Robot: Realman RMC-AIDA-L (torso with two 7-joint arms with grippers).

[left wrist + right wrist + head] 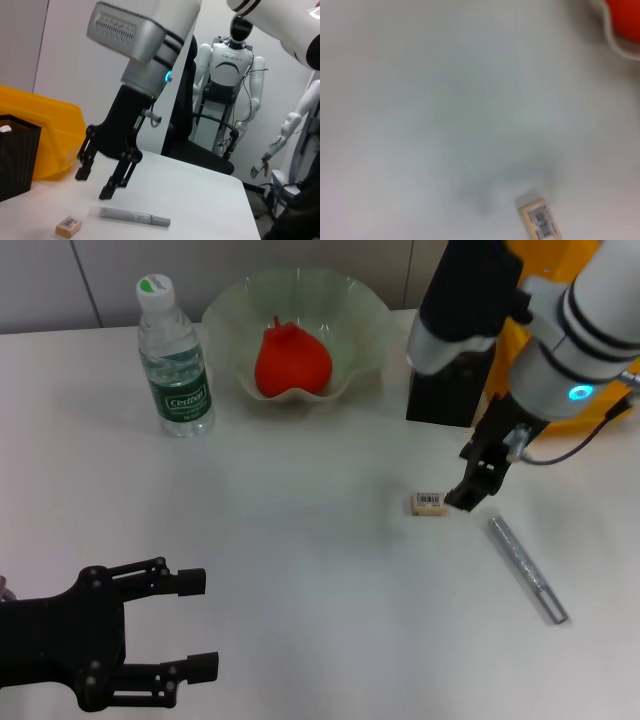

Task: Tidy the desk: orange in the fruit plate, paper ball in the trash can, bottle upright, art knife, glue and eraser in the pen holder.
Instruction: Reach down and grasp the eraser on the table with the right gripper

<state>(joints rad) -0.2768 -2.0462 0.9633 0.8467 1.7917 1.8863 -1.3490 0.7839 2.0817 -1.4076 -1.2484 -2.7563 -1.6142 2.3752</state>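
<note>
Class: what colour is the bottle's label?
Green, with white lettering; the bottle shows best in the head view.

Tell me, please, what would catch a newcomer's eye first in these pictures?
Probably the red-orange pear sitting in the pale green fruit plate at the back of the desk, with the bottle standing upright to its left. Next, the right gripper, open, poised just above the desk beside the small eraser, with a grey pen-like tool lying nearby. The left gripper hangs open at the near left.
</note>
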